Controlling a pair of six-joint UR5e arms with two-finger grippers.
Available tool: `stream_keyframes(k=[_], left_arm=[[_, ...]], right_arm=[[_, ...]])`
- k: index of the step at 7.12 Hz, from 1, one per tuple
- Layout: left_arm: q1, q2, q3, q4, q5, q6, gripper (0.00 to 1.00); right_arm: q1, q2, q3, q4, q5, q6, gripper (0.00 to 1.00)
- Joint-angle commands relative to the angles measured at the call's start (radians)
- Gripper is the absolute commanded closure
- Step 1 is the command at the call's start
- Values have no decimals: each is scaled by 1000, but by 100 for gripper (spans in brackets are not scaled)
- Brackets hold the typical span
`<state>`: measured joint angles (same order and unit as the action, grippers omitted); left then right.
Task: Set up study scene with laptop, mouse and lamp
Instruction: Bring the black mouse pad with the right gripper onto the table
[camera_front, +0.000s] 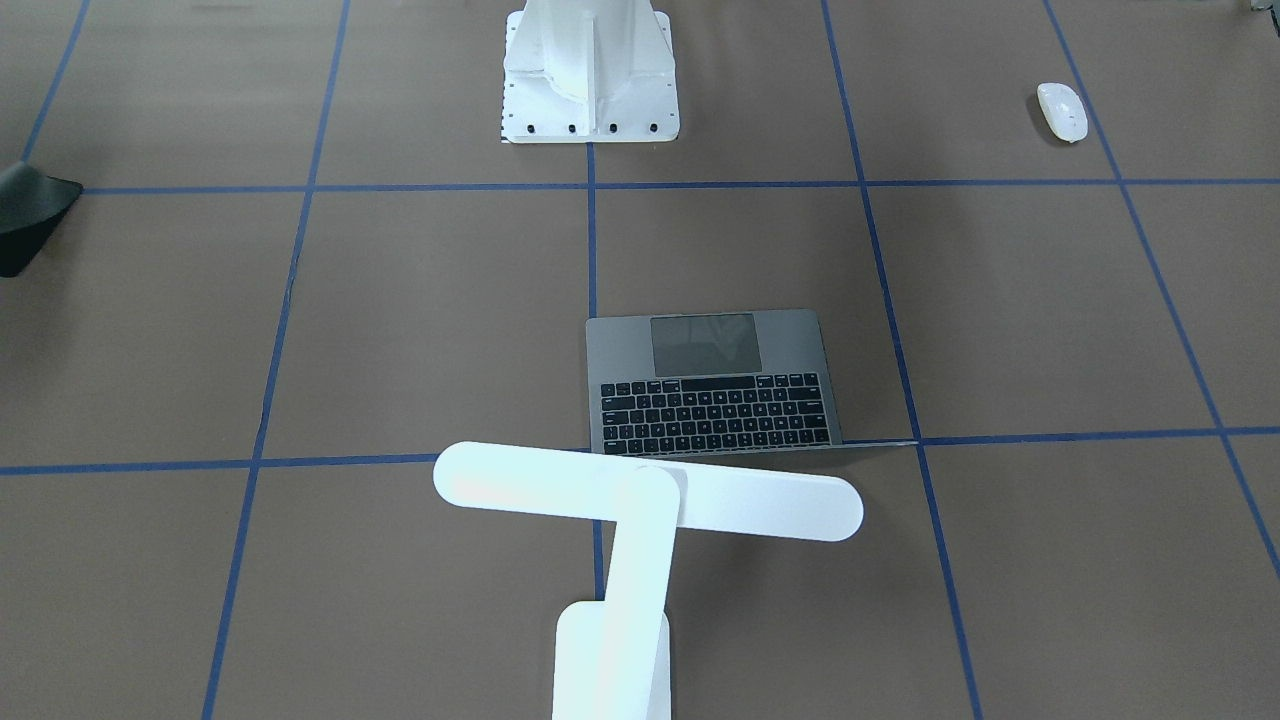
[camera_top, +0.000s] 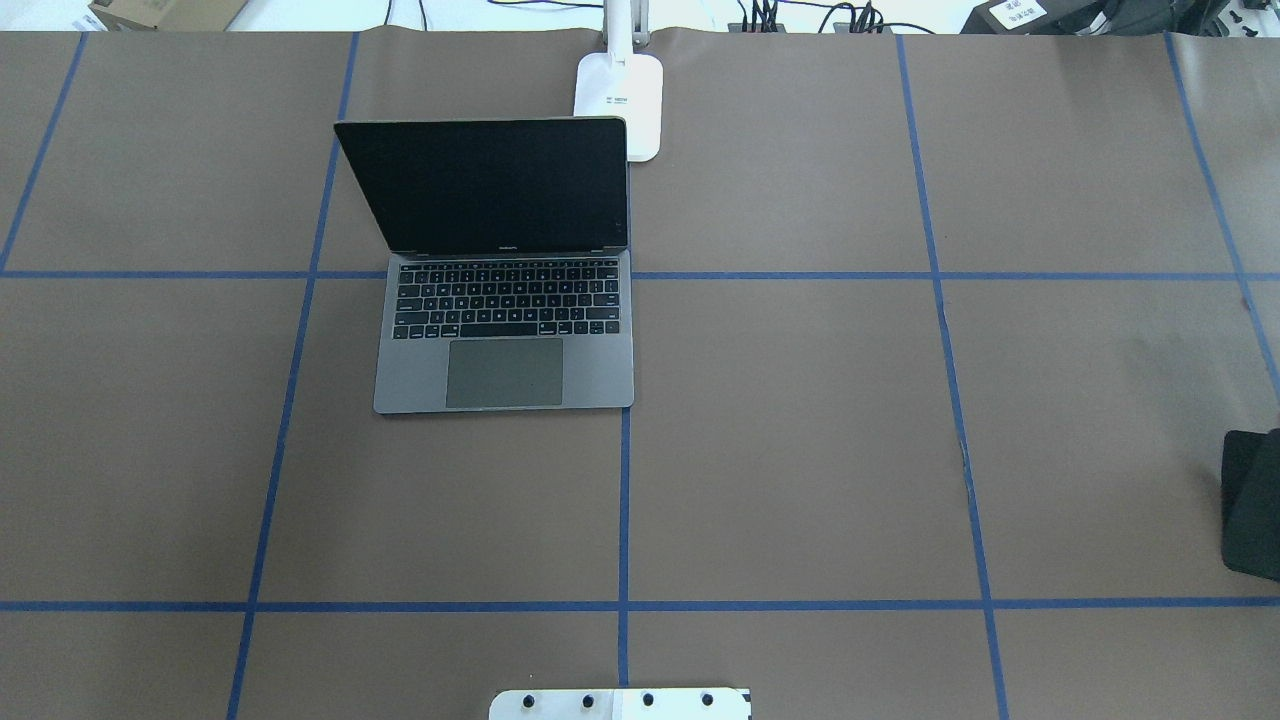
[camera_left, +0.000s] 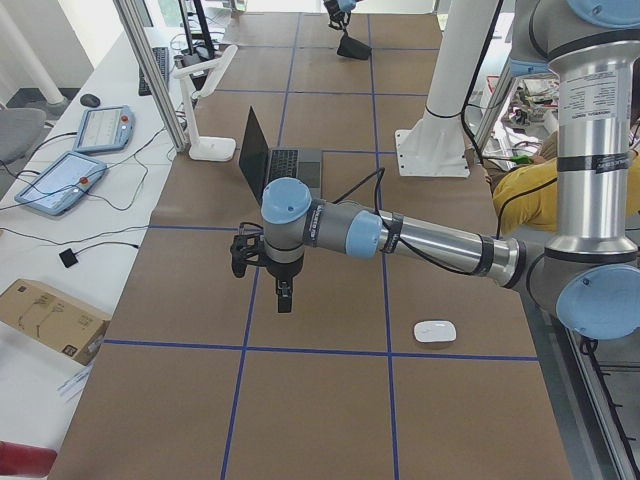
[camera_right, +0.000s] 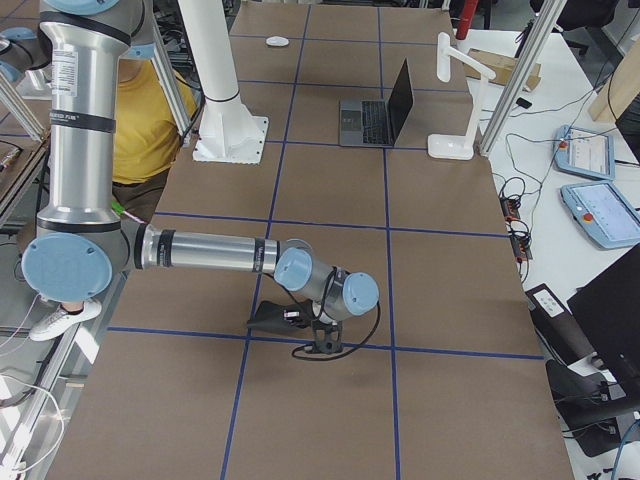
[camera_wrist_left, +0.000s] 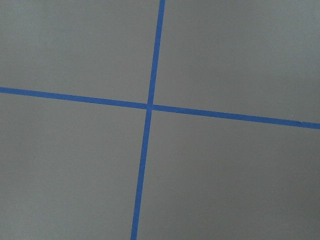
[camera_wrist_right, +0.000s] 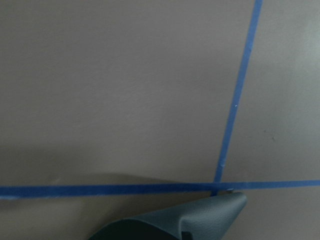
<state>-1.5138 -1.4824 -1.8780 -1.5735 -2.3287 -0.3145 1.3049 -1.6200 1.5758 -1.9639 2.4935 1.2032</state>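
Here, the lamp (camera_front: 640, 500) stands just behind the open laptop (camera_top: 505, 340), the mouse (camera_front: 1062, 111) well apart from it; left end effector (camera_left: 285, 297): empty, open or shut cannot tell; right end effector (camera_right: 325, 344): shut on a black object, holding it above the table.

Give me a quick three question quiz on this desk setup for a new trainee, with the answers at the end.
1. True or false: the laptop is shut.
2. Fill the gap: the mouse lies on the robot's ____ side.
3. Where does the lamp stand?
A) beyond the laptop's screen, on the side away from the robot
B) touching the mouse
C) on the laptop's keys

Key: 1 false, it is open with a dark screen; 2 left; 3 A.
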Motion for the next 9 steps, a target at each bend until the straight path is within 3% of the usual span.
stream_keyframes(k=[1,6,9], left_arm=[[0,1,3,1,0,0,0],[1,1,14,3,0,-2,0],[0,2,22,3,0,-2,0]], right_arm=[[-56,136,0,2,7,74,100],[-200,431,10,10,18,403,100],[-336,451,-3,444,-65,883,100]])
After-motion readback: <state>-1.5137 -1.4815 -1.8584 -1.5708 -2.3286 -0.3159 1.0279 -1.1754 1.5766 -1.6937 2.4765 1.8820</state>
